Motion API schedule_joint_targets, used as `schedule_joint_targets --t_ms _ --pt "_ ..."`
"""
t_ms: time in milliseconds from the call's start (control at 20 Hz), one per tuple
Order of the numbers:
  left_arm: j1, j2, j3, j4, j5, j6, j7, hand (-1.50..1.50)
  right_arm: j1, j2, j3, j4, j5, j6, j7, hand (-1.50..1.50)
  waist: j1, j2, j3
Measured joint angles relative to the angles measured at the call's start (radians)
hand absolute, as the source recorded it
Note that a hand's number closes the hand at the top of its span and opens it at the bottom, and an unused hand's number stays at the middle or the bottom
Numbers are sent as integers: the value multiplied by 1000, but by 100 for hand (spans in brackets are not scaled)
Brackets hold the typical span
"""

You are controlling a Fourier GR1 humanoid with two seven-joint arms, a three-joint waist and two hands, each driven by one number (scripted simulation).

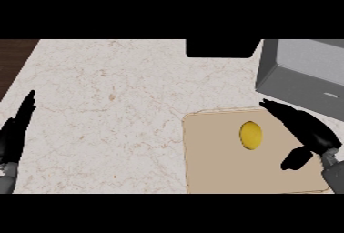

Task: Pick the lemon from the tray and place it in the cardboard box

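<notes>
Right hand (310,131): over the tray's right part, fingers straight and slanting up-left, thumb spread below; open, holding nothing.
Left hand (15,135): at the view's left edge, fingers straight and upright, open, resting.
Lemon (250,135): yellow, oval, on the tray just left of the right hand, not touching it.
Tray (218,164): beige, flat, rounded corners.
Box (302,68): grey, square-edged, beyond the tray.
Black block (222,48): far edge.
Table (114,113): pale, veined stone.

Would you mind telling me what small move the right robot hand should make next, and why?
Probably ease the right robot hand leftward over the lemon. The hand is open beside the fruit and apart from it, and the lemon lies free on the tray, so nothing is grasped yet.
</notes>
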Motion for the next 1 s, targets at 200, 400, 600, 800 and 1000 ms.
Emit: schedule_joint_targets --t_ms 200,400,600,800,1000 --pt "-13 -23 20 11 -26 -9 6 0 -30 55 -4 4 64 57 66 -150 -5 0 0" --pt "-19 -49 45 26 -60 -22 -6 0 -42 108 -28 39 128 90 60 -150 -7 0 1" --pt "8 -72 71 -11 -84 -35 3 0 -20 138 -63 18 176 130 61 -150 -7 -1 1" --pt "0 -76 104 -26 -99 -69 27 0 -5 170 -98 6 208 157 33 -150 -8 0 1" --pt "-8 -101 121 7 -121 -82 7 0 -6 212 -113 -2 227 183 4 -150 -9 0 1"
